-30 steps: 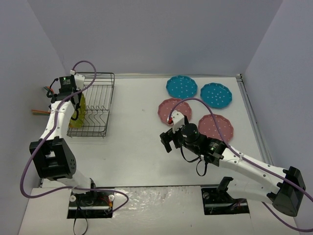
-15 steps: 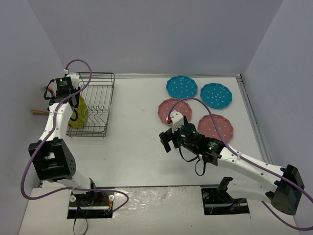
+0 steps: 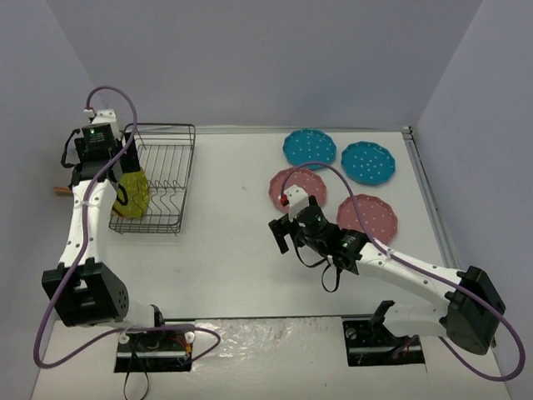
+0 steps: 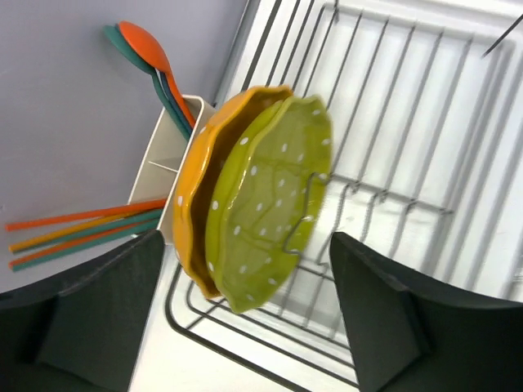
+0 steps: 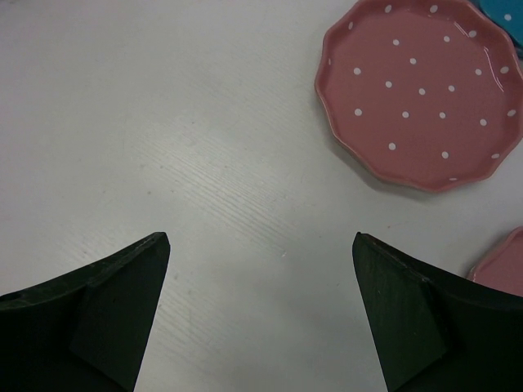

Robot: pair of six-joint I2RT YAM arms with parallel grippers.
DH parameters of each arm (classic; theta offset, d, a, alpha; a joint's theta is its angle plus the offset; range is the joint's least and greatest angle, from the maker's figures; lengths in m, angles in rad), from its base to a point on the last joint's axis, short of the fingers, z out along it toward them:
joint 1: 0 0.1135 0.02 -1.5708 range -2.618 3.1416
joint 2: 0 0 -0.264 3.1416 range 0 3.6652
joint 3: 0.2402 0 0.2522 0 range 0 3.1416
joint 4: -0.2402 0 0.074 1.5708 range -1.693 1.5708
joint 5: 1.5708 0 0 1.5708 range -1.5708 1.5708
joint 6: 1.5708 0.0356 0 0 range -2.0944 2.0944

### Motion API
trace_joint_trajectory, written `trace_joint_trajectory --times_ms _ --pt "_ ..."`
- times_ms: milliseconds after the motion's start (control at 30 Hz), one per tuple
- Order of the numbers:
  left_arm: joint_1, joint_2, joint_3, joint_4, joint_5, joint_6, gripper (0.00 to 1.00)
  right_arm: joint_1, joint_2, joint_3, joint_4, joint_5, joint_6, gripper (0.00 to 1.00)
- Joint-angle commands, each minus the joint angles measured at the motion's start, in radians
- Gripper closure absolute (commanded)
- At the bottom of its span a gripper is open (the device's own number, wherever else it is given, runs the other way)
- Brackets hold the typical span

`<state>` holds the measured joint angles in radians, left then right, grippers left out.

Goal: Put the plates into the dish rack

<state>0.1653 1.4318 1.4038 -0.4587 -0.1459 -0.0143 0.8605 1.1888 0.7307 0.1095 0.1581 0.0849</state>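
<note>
Plates in four colours, taken from your side outward; your right gripper (image 5: 260,243) hangs over the bare table (image 3: 225,250) with its fingers spread wide and nothing between them; just to its right lies the nearer pink plate (image 3: 367,216), flat; the other pink plate (image 3: 293,182) lies flat just beyond the gripper; behind these, two teal plates (image 3: 309,147) sit flat side by side near the back wall. On your left, the dish rack (image 3: 171,162) holds the yellow-green plate (image 4: 261,204) on edge, leaning against the orange plate (image 4: 194,196) beside the white holder (image 4: 163,155); your left gripper (image 4: 245,245) has its fingers parted either side of that pair, gripping neither.
</note>
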Motion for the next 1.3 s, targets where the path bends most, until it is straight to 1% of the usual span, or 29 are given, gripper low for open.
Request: trace_joint_trajectory --times_ms 0,67,133,233,300,400,533,667,733,900,1000,1067,1100,1167,1267 --pt "-0.004 -0.142 0.095 -0.095 0.081 -0.271 0.14 -0.084 0.118 0.098 0.052 -0.008 0.004 0.11" --pt "-0.003 -0.172 0.076 -0.131 0.134 -0.326 0.07 -0.142 0.166 0.131 0.045 -0.064 -0.008 0.12" --pt "-0.003 -0.196 0.058 -0.174 0.209 -0.388 0.03 -0.193 0.209 0.169 0.034 -0.115 -0.025 0.14" --pt "-0.006 -0.236 0.019 -0.184 0.302 -0.432 0.03 -0.245 0.29 0.224 0.027 -0.214 -0.053 0.16" --pt "-0.008 -0.264 -0.032 -0.169 0.347 -0.459 0.03 -0.273 0.345 0.277 0.019 -0.248 -0.07 0.18" --pt "-0.018 -0.303 -0.068 -0.165 0.414 -0.469 0.03 -0.3 0.447 0.319 0.005 -0.286 -0.126 0.2" --pt "-0.085 -0.328 -0.089 -0.188 0.435 -0.476 0.03 -0.316 0.534 0.348 0.002 -0.306 -0.153 0.24" --pt "-0.169 -0.348 -0.129 -0.18 0.435 -0.526 0.03 -0.32 0.601 0.352 -0.001 -0.281 -0.186 0.28" --pt "-0.228 -0.351 -0.149 -0.179 0.428 -0.554 0.03 -0.322 0.631 0.344 0.003 -0.278 -0.195 0.31" --pt "-0.312 -0.356 -0.214 -0.148 0.386 -0.611 0.03 -0.313 0.683 0.342 0.01 -0.316 -0.202 0.42" --pt "-0.379 -0.352 -0.238 -0.123 0.369 -0.652 0.03 -0.297 0.678 0.327 0.001 -0.299 -0.188 0.55" --pt "-0.423 -0.347 -0.249 -0.107 0.331 -0.669 0.03 -0.275 0.672 0.305 -0.005 -0.294 -0.166 0.61" --pt "-0.454 -0.338 -0.249 -0.106 0.308 -0.675 0.03 -0.256 0.666 0.299 -0.01 -0.286 -0.155 0.62" --pt "-0.506 -0.316 -0.25 -0.102 0.288 -0.687 0.03 -0.21 0.645 0.282 -0.011 -0.255 -0.153 0.72" --pt "-0.542 -0.287 -0.257 -0.093 0.263 -0.713 0.03 -0.119 0.621 0.289 -0.016 -0.164 -0.156 0.87"
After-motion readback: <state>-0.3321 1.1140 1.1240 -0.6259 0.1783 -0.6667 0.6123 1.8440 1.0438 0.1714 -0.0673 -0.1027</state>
